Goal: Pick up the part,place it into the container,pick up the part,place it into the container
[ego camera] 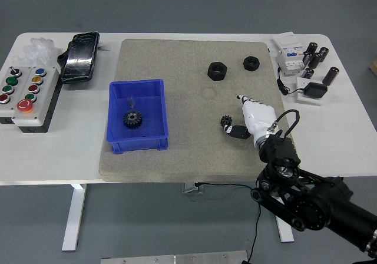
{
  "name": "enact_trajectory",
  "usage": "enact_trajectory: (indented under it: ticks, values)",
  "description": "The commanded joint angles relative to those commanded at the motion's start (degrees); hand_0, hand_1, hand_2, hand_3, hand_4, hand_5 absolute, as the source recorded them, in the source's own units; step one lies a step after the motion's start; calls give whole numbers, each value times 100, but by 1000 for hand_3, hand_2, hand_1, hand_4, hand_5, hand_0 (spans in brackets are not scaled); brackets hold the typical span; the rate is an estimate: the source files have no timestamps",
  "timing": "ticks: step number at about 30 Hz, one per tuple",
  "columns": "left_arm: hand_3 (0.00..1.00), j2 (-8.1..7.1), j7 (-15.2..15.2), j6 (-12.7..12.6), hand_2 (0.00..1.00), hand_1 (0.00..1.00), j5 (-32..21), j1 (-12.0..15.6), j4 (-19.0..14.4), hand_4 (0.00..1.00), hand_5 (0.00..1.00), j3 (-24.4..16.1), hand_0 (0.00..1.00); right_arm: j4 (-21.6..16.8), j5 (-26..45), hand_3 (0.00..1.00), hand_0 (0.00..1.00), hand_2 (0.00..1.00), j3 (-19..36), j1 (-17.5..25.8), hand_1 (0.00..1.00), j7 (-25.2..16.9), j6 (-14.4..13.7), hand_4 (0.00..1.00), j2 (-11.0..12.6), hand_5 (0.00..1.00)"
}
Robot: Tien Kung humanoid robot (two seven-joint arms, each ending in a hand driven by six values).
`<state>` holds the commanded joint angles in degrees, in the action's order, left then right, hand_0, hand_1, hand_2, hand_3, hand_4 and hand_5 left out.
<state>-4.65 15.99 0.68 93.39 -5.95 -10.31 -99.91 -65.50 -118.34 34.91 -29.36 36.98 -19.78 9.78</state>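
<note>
We see open grey felt mat point(194, 116) between the blue plastic bin point(138, 147) and the small black gear point(225, 121). Two black hex nuts point(217, 71) stand on the far side. The white right hand point(254, 119) sits just right of the gear.

A white table point(70, 152) carries a large grey felt mat point(194, 158) across its middle. Left of the mat sit a push-button control box point(26, 96), a black pouch point(80, 56) and a crumpled clear bag point(36, 47). Right of the mat lie a white electrical module point(288, 55), several dark cylindrical capacitors point(318, 60) and a small black puck on a white card point(312, 91).
</note>
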Motion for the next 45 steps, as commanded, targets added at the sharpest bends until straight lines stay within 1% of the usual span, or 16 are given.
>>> enact_trajectory:
  ticks: [1,5,6,12,13,18,19,24,25,29,35,36,38,42,43,45]
  values:
    - [599,0,-2,2,556,624,-3,-5,0,571,247,8,684,17,18,794,368,611,-51,-34,597,0,-15,672,-25,360]
    - [599,0,-4,7,556,624,-9,-16,0,571,247,27,684,79,95,794,368,611,-229,-153,597,0,-33,672,-102,360]
    - [599,1,-1,8,556,624,-6,-18,0,571,249,25,684,100,125,674,341,488,-276,-179,533,0,-31,582,-118,374]
    - [599,3,11,8,556,624,6,-7,0,571,249,9,684,204,235,674,341,488,-414,-210,533,0,14,582,-142,374]
    - [599,2,12,8,556,624,4,-3,0,572,255,7,684,222,248,560,323,370,-435,-209,486,0,42,328,-139,192]
    - [599,4,10,9,556,624,3,8,0,572,255,-3,684,270,261,560,323,370,-489,-200,486,0,124,328,-130,192]
    - [603,5,9,9,560,624,4,7,0,573,251,-4,684,265,242,466,310,319,-493,-202,460,0,119,147,-128,110]
    - [603,5,-7,9,560,624,-22,-5,0,573,251,20,684,143,91,466,310,319,-532,-285,460,0,20,147,-108,110]
    - [605,3,-10,8,560,624,-27,-8,0,572,250,24,684,95,61,441,305,308,-556,-324,454,0,6,110,-106,93]
    - [605,-6,-5,6,560,624,-28,-15,0,572,250,26,684,-246,-230,441,305,308,-814,-642,454,0,5,110,-160,93]
    - [606,-20,6,10,562,624,-34,-36,0,576,259,43,684,-593,-316,435,314,305,-1500,-1219,456,0,-159,85,-549,81]
    - [606,-21,8,12,561,624,-38,-42,0,574,255,53,684,-610,-300,611,427,617,-1609,-1301,593,0,-182,149,-622,239]
    - [606,-23,9,16,561,624,-54,-57,0,574,255,77,684,-648,-331,611,427,617,-1832,-1449,593,0,-100,149,-737,239]
    - [606,-32,8,11,561,624,-71,-79,0,574,255,52,684,-697,-432,611,427,617,-2032,-1628,593,0,326,149,-837,239]
    - [607,-35,11,10,563,624,-66,-81,0,583,275,39,684,-695,-417,998,710,998,-2048,-1643,900,0,390,589,-847,290]
    - [607,-41,19,8,563,624,-56,-85,0,583,275,17,684,-689,-357,998,710,998,-2082,-1665,900,0,496,589,-865,290]
